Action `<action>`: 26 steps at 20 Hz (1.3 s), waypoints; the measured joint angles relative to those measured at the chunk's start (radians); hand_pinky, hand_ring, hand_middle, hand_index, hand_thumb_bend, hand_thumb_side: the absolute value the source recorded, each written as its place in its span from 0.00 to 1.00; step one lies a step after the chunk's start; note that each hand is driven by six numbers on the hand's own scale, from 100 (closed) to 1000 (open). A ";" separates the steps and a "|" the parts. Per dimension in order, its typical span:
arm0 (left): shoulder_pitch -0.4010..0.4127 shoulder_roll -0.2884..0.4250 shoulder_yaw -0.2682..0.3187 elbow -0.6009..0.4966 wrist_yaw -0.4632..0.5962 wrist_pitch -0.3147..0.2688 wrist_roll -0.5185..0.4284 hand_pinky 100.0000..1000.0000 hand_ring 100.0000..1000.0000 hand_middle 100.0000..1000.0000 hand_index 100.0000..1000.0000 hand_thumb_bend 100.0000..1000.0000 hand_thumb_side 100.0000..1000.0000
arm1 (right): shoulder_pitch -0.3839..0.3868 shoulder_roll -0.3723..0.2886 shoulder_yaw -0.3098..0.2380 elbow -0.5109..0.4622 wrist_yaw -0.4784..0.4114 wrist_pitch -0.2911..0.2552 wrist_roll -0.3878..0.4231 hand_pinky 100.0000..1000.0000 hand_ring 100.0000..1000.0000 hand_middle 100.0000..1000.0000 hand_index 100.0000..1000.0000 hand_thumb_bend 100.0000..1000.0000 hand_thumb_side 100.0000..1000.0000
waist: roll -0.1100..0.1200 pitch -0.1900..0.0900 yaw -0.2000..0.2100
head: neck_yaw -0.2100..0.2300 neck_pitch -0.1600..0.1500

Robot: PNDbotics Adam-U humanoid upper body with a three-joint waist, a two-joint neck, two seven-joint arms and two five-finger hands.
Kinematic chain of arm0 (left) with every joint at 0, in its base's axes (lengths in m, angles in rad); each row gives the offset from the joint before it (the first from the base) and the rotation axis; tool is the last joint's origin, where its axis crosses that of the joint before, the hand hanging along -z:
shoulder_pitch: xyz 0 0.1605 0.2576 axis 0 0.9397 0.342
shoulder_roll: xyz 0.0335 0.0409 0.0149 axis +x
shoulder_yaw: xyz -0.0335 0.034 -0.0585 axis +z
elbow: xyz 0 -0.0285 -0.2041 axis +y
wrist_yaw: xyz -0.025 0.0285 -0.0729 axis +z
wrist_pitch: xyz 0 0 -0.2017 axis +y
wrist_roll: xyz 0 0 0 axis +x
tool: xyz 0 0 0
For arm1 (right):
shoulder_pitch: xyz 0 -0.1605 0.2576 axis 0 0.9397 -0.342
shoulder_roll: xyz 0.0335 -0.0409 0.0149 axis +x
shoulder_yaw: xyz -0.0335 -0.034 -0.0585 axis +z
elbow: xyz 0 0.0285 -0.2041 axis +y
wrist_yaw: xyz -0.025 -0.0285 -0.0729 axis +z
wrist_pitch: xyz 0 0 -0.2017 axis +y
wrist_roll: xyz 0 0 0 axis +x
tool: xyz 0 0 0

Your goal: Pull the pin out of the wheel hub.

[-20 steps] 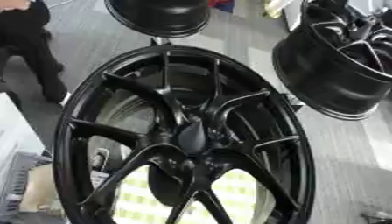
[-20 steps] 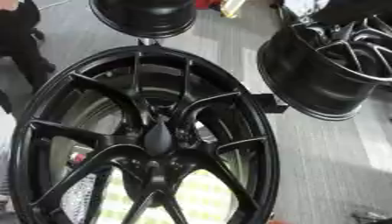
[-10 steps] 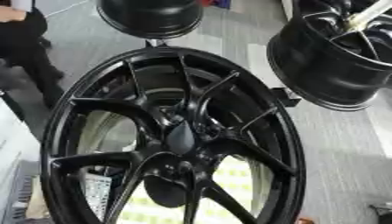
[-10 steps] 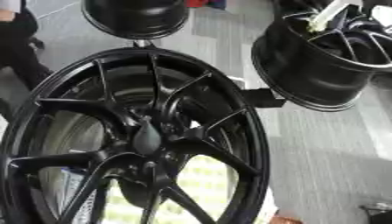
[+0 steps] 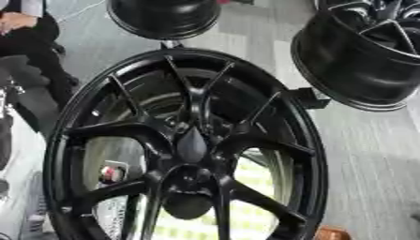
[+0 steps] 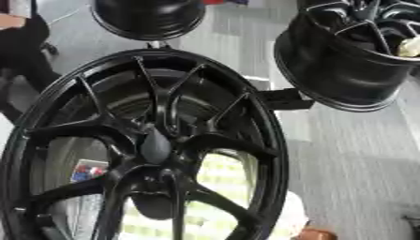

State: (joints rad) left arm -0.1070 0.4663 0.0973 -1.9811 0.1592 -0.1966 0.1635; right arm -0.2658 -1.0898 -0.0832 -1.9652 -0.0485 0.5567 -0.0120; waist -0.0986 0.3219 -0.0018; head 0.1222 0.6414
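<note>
Your hands – left can't be made out, right out of the left eye view, state of both unknown. Black hub (image 5: 193, 154) fills view, spokes facing you. Second wheel (image 5: 361, 61) upper right – third (image 5: 164, 18) above.

Grey striped floor (image 5: 369, 154)

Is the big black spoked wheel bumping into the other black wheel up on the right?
Apart. In the left eye view, grey floor shows between the big black spoked wheel and the black wheel at upper right.
</note>
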 measured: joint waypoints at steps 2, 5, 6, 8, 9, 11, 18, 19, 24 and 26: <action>0.001 -0.002 0.002 0.000 -0.002 -0.003 0.003 0.74 0.58 0.55 0.72 0.00 0.65 | 0.048 0.047 -0.015 0.009 0.028 0.025 -0.027 0.86 0.81 0.63 0.70 0.00 0.06 | 0.007 0.003 0.001 | 0.007 0.000; 0.001 -0.002 0.002 0.000 -0.006 -0.004 0.004 0.74 0.58 0.55 0.72 0.00 0.65 | 0.124 0.118 -0.031 0.009 0.075 0.069 -0.070 0.88 0.87 0.74 0.78 0.00 0.14 | 0.006 0.006 0.003 | 0.011 0.000; 0.000 -0.002 0.002 0.000 -0.007 -0.004 0.004 0.74 0.58 0.55 0.72 0.00 0.65 | 0.150 0.138 -0.035 0.008 0.090 0.084 -0.083 0.89 0.91 0.79 0.82 0.00 0.19 | 0.007 0.006 0.007 | 0.011 0.000; -0.001 -0.002 0.000 0.000 -0.009 -0.004 0.003 0.74 0.58 0.55 0.72 0.00 0.65 | 0.200 0.172 -0.042 0.003 0.122 0.113 -0.103 0.89 0.92 0.81 0.84 0.00 0.22 | 0.010 0.006 0.015 | 0.007 0.000; -0.003 -0.002 -0.001 0.000 -0.010 -0.004 0.002 0.74 0.58 0.55 0.72 0.00 0.65 | 0.225 0.188 -0.047 -0.003 0.137 0.123 -0.110 0.90 0.92 0.81 0.84 0.00 0.22 | 0.011 0.006 0.019 | 0.004 0.000; -0.008 -0.002 -0.002 0.000 -0.010 -0.004 -0.001 0.74 0.58 0.55 0.72 0.00 0.65 | 0.274 0.216 -0.061 -0.011 0.168 0.129 -0.119 0.90 0.92 0.81 0.84 0.00 0.21 | 0.011 0.006 0.028 | -0.003 0.000; -0.017 -0.002 -0.014 0.000 -0.001 -0.002 -0.015 0.73 0.58 0.55 0.72 0.00 0.64 | 0.433 0.286 -0.116 -0.017 0.268 0.065 -0.140 0.90 0.92 0.81 0.84 0.00 0.17 | 0.011 0.003 0.053 | -0.029 0.003; -0.017 -0.002 -0.016 0.000 0.000 -0.001 -0.018 0.73 0.58 0.55 0.72 0.00 0.64 | 0.456 0.294 -0.124 -0.017 0.282 0.052 -0.142 0.90 0.92 0.81 0.84 0.00 0.12 | 0.011 0.001 0.057 | -0.033 0.005; -0.020 -0.002 -0.024 0.000 0.010 0.002 -0.028 0.73 0.58 0.55 0.72 0.00 0.64 | 0.555 0.328 -0.160 -0.017 0.340 -0.004 -0.152 0.90 0.93 0.80 0.81 0.16 0.00 | 0.012 -0.008 0.071 | -0.051 0.009; -0.022 -0.002 -0.026 0.000 0.013 0.003 -0.031 0.73 0.58 0.55 0.72 0.00 0.64 | 0.565 0.332 -0.169 -0.017 0.352 -0.013 -0.161 0.90 0.93 0.80 0.81 0.17 0.00 | 0.012 -0.008 0.071 | -0.055 0.009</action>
State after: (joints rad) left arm -0.1295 0.4639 0.0711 -1.9812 0.1725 -0.1937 0.1321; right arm 0.2992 -0.7578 -0.2519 -1.9822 0.3036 0.5436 -0.1735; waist -0.0863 0.3136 0.0696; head 0.0669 0.6507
